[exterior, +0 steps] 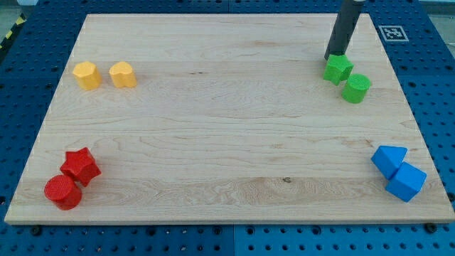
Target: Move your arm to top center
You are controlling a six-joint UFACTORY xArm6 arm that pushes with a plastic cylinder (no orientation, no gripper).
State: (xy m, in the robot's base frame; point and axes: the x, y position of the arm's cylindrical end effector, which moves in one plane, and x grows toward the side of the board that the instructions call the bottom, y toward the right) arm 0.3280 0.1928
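Note:
My dark rod comes down from the view's top right and my tip (pixel 333 57) rests on the wooden board (pixel 227 128) just above and left of the green star block (pixel 338 69), about touching it. A green cylinder (pixel 356 88) sits right below and right of the star. The tip is well to the right of the board's top centre.
A yellow hexagon block (pixel 86 75) and a yellow heart-like block (pixel 122 74) sit at the upper left. A red star (pixel 79 166) and a red cylinder (pixel 63 192) sit at the lower left. Two blue blocks (pixel 389 160) (pixel 407 181) sit at the lower right.

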